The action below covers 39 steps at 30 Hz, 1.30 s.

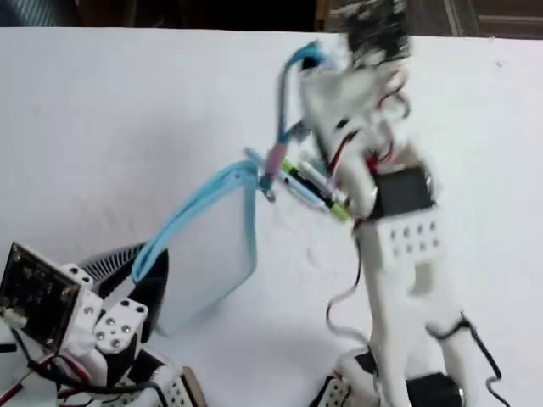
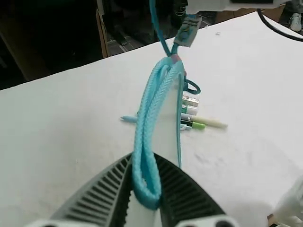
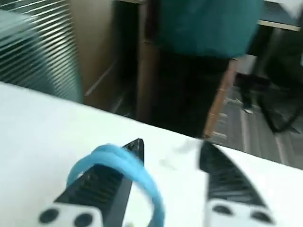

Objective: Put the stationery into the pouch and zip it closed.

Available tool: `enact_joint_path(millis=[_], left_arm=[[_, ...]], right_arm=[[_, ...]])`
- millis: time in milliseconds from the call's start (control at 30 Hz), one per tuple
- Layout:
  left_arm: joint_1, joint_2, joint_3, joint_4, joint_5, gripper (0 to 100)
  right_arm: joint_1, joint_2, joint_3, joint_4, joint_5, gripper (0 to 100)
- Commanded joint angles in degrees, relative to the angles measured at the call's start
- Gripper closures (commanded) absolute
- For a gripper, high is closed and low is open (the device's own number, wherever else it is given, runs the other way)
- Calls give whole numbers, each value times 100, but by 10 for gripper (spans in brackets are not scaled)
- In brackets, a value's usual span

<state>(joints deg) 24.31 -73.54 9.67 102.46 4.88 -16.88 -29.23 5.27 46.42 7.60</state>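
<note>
**Left arm.** The left jaws, at the near-left corner of the table (image 1: 102, 127), are clenched on the near end of the pouch (image 1: 208, 246). One ribbed grey pad sits on each side of its woven blue edge band (image 2: 147, 142).

**Pouch.** The pouch stands on edge, not flat. It runs from the left jaws diagonally toward the far right, with the blue band uppermost. Its pale side panel faces the near right.

**Cord.** A thin blue cord (image 1: 282, 110) rises from the far end of the pouch to the right arm (image 1: 399, 254).

**Right arm.** This arm reaches from the near edge over the middle of the table. The right jaws are raised close to the far edge and stand released, with a clear gap between the two black fingers. The cord's loop (image 3: 123, 163) is draped over one finger only and is not pinched.

**Stationery.** The pens (image 1: 316, 185) lie in a cluster on the table, just beside the far end of the pouch and under the right arm. They are outside the pouch.

**Clearances.**
- Bare table extends left and far-left of the pouch up to the far edge.
- Bare table also lies right of the right arm.
- The near edge is occupied by both arm bases.
</note>
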Motion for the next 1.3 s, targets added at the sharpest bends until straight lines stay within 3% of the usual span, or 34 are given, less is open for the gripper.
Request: enact_joint_path(millis=[0, 167, 333, 433, 733, 800, 900, 1000, 1267], left_arm=[[-4, 40, -9, -18, -35, 977], [-84, 40, 211, -70, -44, 976], [-945, 48, 791, -747, -105, 976], [-1165, 40, 1160, -1160, -308, 976], [-1200, 40, 1222, -1222, -325, 976], [-1358, 40, 1222, -1108, -334, 976], [-1754, 40, 1222, -1064, -334, 972], [-1921, 40, 1257, -985, -334, 950], [-1938, 40, 1881, -668, -334, 775]], right_arm=[[-514, -734, -325, 497, 290, 505], [-488, -1376, -325, 1780, 870, 550], [-752, -1886, -325, 4101, 1363, 552], [-848, -2229, -325, 4690, 1389, 552], [505, -2105, 510, 5138, 1327, 554], [655, -1701, 774, 5130, 993, 555], [664, -831, 782, 5121, 343, 555], [435, 224, 677, 5086, 334, 555], [110, 2281, -571, 4796, 334, 555]])
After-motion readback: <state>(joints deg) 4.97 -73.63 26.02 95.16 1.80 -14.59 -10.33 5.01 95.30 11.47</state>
